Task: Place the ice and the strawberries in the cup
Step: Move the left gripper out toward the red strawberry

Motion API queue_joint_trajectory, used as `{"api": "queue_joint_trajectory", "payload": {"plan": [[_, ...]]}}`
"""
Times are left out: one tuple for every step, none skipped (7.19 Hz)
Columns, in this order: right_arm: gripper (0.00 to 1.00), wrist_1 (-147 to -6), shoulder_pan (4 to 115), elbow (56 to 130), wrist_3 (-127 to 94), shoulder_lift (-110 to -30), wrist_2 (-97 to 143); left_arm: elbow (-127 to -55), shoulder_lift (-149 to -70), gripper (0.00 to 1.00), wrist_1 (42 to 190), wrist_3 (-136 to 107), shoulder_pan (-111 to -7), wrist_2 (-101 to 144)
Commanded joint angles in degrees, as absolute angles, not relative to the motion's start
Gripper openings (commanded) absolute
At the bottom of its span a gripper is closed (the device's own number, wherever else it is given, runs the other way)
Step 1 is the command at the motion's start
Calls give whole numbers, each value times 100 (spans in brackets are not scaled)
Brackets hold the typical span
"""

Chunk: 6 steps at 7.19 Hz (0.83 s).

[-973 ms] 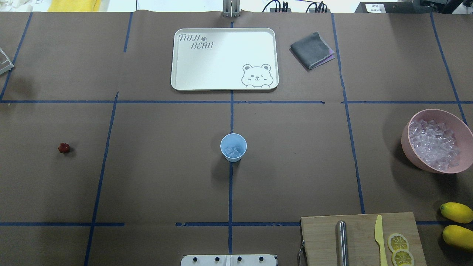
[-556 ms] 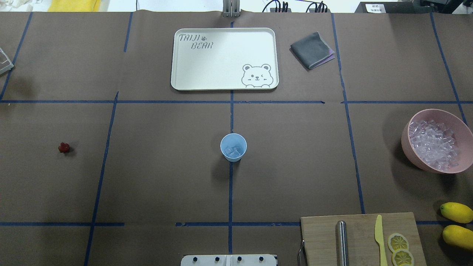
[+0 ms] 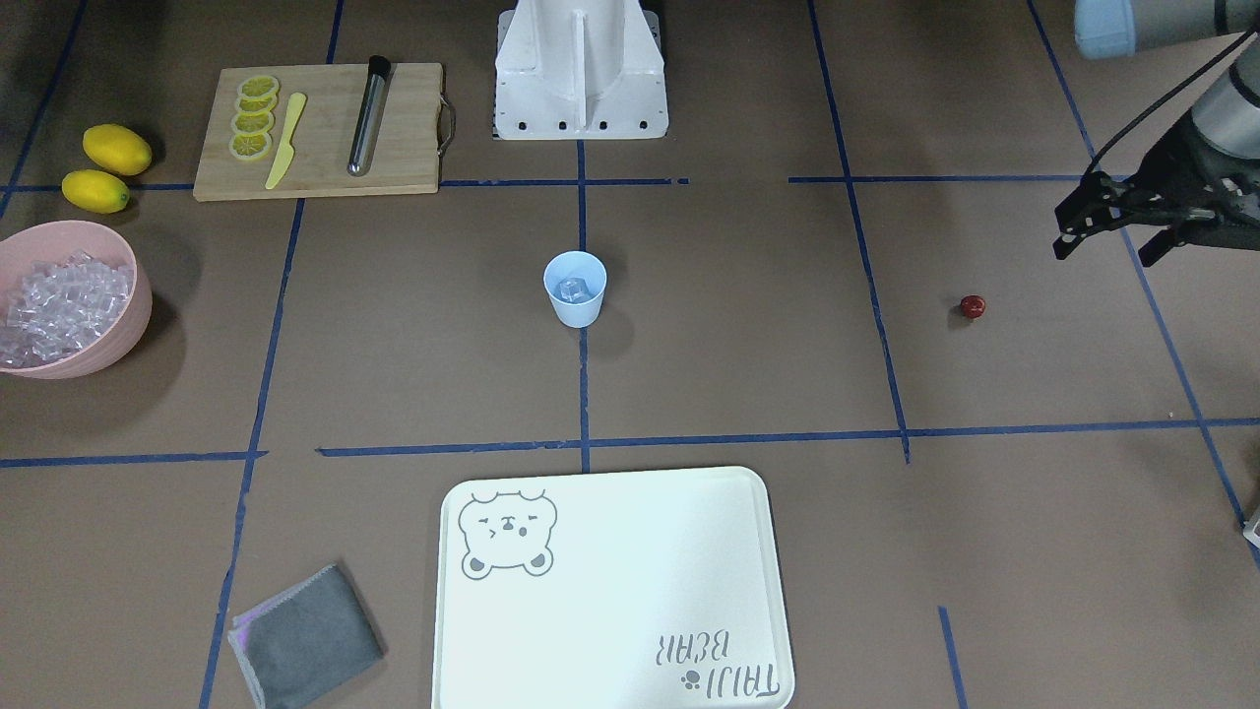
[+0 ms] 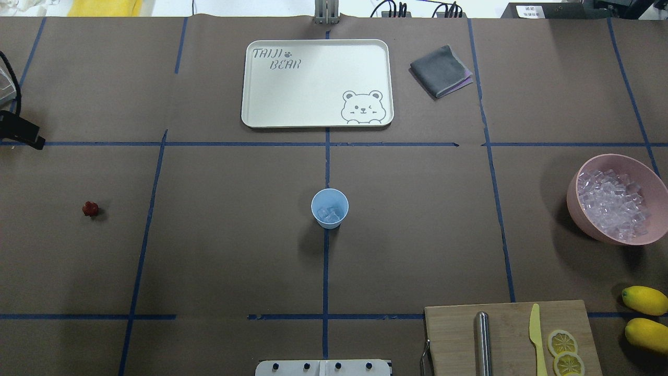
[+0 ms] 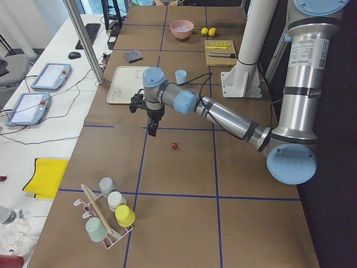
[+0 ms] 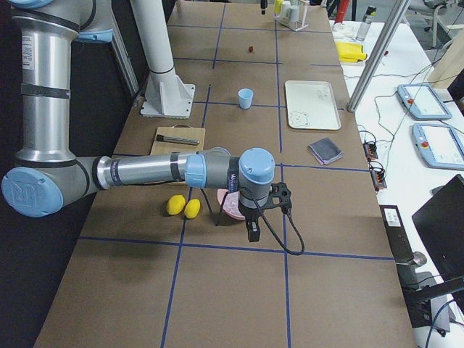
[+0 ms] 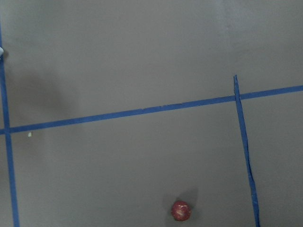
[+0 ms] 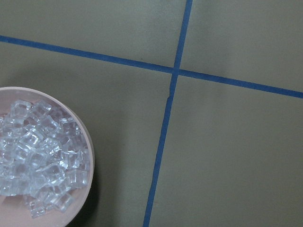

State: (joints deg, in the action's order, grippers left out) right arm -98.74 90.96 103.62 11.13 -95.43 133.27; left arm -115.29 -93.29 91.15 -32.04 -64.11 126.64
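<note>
On the table's left side, well apart from the cup (image 4: 330, 208), the strawberry (image 4: 90, 209) lies alone. The left gripper (image 3: 1102, 246) hovers near it but not over it, jaws spread, holding nothing. The right gripper (image 6: 253, 232) hangs by the pink bowl (image 4: 578, 211); can't tell its jaws. Some ice (image 4: 331, 213) sits in the cup. Berry is probably light, small and rounded, so likely to roll or slip. Pinch it across the middle from straight above, gently.

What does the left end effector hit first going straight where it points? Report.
Probably bare table near the blue tape: the left end effector points down, and the strawberry sits low in its wrist view, off that line.
</note>
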Motion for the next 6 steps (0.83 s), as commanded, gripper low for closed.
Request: {"api": "queue_joint_trajectory", "payload": {"plan": [[99, -9870, 9097, 10362, 1125, -9545, 13324, -11549, -9290, 100, 9465, -4014, -5725, 12140], [99, -9870, 9097, 10371, 1116, -9545, 13333, -11497, -9264, 100, 9527, -4086, -5495, 11981], [99, -9870, 9097, 10362, 1116, -9554, 13333, -11400, -9264, 100, 9632, -4209, -5250, 11840], [99, -9870, 9097, 10362, 1116, -9554, 13324, -11130, -9264, 100, 10111, -4462, -5073, 11752], [99, -9870, 9097, 10354, 1116, -9554, 13324, -10718, -9264, 100, 10734, -4630, -4941, 11742], [99, -9870, 9097, 10354, 1116, -9554, 13324, -10305, -9264, 100, 11184, -4623, -4905, 11751]]}}
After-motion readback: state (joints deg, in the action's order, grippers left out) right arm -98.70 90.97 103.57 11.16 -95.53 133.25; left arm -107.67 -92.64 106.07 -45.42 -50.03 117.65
